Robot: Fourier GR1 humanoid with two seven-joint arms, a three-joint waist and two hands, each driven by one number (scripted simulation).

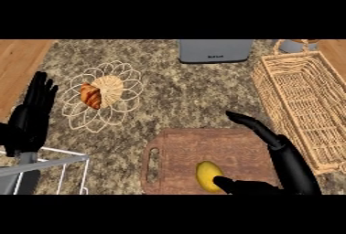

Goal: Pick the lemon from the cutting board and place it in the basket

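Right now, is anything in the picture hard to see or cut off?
In the head view, the lemon shows bright and clear on the cutting board, though the right hand covers its lower edge. The wicker basket runs off the right edge and the grey appliance off the top. The croissant shows plainly. The left hand rests open at the left edge.

- A yellow oval lemon [208, 176] lies on the brown wooden cutting board [196, 148], near its lower edge, on the speckled stone tabletop [189, 96].
- The black right hand [283, 160] is over the board's right part; its lower tip touches the lemon's lower right, a single digit stretches up-left.
- A long woven wicker basket [304, 105] stands right of the board.
- The black left hand [30, 119] rests open at the left edge, fingers up.
- A browned croissant [90, 95] sits on a flower-shaped wire trivet [103, 96].
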